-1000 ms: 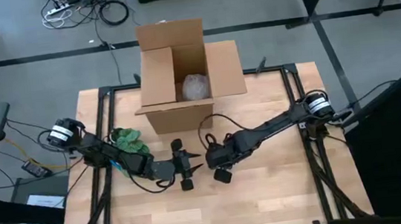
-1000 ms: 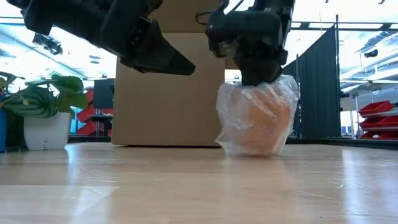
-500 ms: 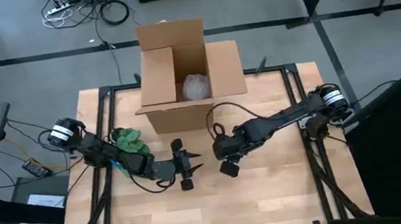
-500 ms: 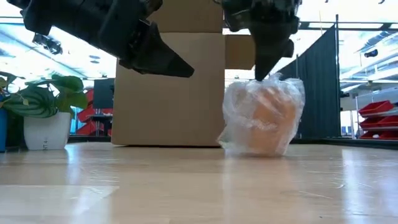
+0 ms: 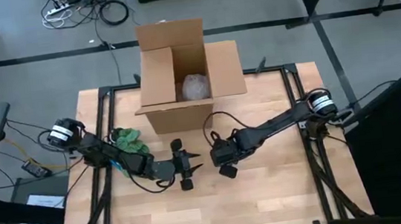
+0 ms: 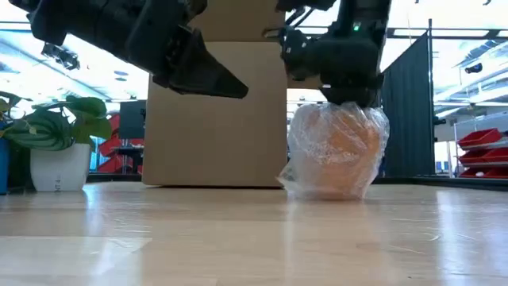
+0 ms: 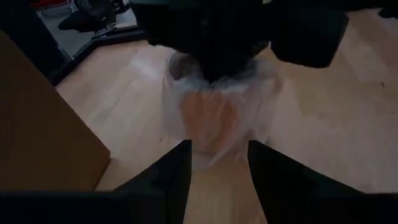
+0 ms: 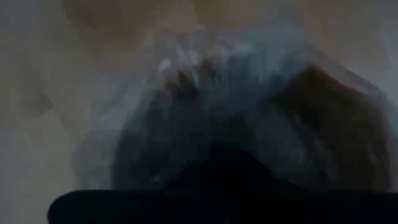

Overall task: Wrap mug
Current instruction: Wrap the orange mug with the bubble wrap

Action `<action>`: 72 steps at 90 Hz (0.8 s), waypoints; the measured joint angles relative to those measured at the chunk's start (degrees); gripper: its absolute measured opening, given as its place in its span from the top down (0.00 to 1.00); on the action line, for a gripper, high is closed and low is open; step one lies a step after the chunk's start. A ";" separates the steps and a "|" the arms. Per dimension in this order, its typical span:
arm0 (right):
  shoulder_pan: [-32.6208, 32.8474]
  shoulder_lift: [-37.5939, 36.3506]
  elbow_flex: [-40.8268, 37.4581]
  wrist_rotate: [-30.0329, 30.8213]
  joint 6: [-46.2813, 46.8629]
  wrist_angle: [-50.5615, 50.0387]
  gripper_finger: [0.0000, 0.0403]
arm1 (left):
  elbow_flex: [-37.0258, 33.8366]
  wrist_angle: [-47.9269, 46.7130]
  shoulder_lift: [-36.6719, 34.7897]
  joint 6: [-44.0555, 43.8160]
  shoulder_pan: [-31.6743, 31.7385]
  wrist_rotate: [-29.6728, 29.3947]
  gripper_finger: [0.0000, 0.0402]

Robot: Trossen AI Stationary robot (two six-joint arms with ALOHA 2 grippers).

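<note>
One wrapped mug (image 6: 337, 155) sits directly under the right gripper (image 6: 349, 99), whose grip state is hidden.

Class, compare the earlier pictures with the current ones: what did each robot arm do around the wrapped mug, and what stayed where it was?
The right gripper, which had lifted off the plastic-wrapped mug half a second ago, has come back down onto its top. The wrap's top looks pressed flatter. The left gripper stayed hovering beside it, jaws open. The mug, the cardboard box and the potted plant did not move.
</note>
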 joint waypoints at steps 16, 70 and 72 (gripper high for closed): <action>-0.05 -0.79 0.49 0.10 -0.83 -0.39 1.00 | 0.01 0.20 0.00 0.02 0.00 0.00 0.65; 0.18 -8.96 0.82 0.60 -2.63 5.88 1.00 | 0.02 0.38 0.00 -0.09 0.02 -0.02 0.65; 0.19 -8.48 0.35 0.47 -3.14 7.06 1.00 | 0.02 0.37 0.00 -0.09 0.02 -0.03 0.65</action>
